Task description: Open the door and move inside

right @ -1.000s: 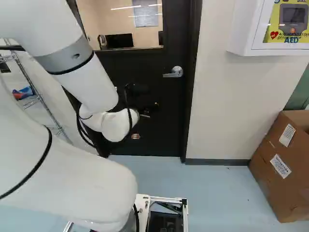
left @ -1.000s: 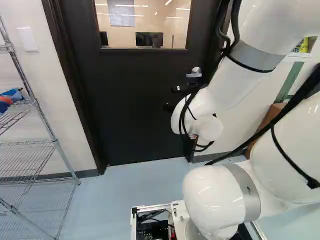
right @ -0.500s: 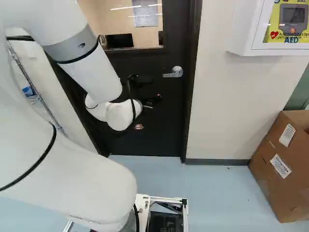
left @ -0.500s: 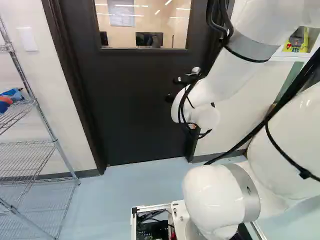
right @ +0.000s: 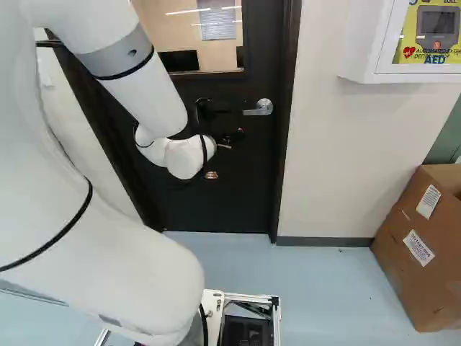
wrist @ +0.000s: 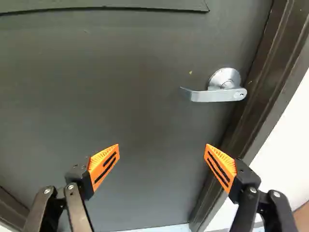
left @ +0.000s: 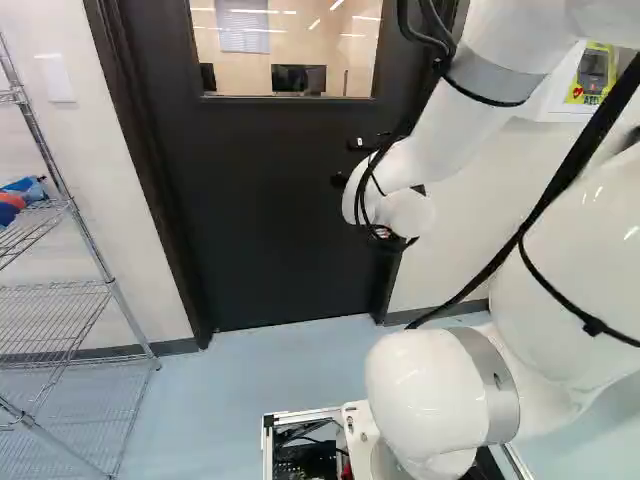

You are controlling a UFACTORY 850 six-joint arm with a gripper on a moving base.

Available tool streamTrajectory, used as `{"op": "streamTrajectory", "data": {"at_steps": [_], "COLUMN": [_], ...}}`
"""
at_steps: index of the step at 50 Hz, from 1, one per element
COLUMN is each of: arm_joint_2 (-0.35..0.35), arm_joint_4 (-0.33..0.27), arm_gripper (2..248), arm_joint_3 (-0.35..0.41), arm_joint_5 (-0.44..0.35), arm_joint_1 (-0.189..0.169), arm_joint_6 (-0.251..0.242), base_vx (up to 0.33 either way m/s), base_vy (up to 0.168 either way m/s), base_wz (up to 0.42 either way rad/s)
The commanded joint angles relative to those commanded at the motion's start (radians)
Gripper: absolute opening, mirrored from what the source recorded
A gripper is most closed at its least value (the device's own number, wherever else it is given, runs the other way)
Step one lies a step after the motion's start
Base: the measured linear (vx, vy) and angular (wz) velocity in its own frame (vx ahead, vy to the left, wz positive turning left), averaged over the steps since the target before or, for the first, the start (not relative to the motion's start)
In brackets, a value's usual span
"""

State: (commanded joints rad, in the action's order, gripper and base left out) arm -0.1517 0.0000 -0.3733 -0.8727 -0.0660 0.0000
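Observation:
The dark door [right: 216, 194] stands shut in its frame, a window in its upper half. Its silver lever handle [right: 258, 107] is at the door's right side in the right base view; in the left base view the arm hides it. My gripper [right: 229, 137], partly hidden by the wrist, is in front of the door, lower than the handle and left of it in the right base view. The wrist view shows the gripper [wrist: 162, 149] wide open with nothing between its orange pads. The handle [wrist: 215, 94] lies ahead of the fingers, untouched, nearer the line of the finger beside the door frame.
A wire shelf rack [left: 75, 285] stands left of the door in the left base view. Right of the door in the right base view are a pale wall [right: 328, 166], a white AED cabinet [right: 360, 43] and a cardboard box [right: 414, 245] on the floor.
The arm has swung slightly, its wrist and gripper rising and shifting toward the handle's side in the right base view. In the left base view the handle became hidden. Base and door have not moved.

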Motion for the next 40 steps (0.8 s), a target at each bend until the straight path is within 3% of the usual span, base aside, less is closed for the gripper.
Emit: {"op": "streamTrajectory", "data": {"at_steps": [40], "arm_joint_2": [0.066], "arm_joint_4": [0.000], "arm_gripper": [247], "arm_joint_3": [-0.155], "arm_joint_5": [0.000], "arm_joint_1": [-0.003], "arm_joint_6": [0.000], "base_vx": [0.000], "base_vy": [0.000], "base_wz": [0.000]}}
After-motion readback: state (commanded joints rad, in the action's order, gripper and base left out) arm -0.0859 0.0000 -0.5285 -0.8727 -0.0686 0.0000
